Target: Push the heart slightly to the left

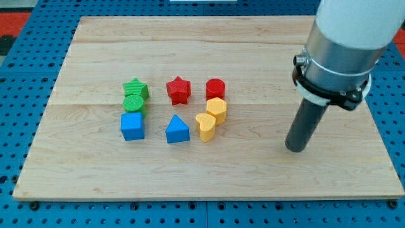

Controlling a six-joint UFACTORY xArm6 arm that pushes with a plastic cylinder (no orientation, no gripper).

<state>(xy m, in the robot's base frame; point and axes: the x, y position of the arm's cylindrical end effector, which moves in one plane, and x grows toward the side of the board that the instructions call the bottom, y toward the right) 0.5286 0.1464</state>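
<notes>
Yellow heart (205,126) sits near the table's middle, touching the yellow hexagon (217,109), blue triangle (177,130) just beside its left. My tip (295,149), a bare rod grasping nothing, stands well apart toward the right edge. I risk dragging the hexagon along or shoving the heart into the triangle.

A green star (135,88) is touching a green cylinder (133,103) above a blue cube (132,125), while a blue triangle (177,130), red star (178,90), red cylinder (215,88) and yellow hexagon (216,109) are sitting nearby on the wooden board (95,171).
</notes>
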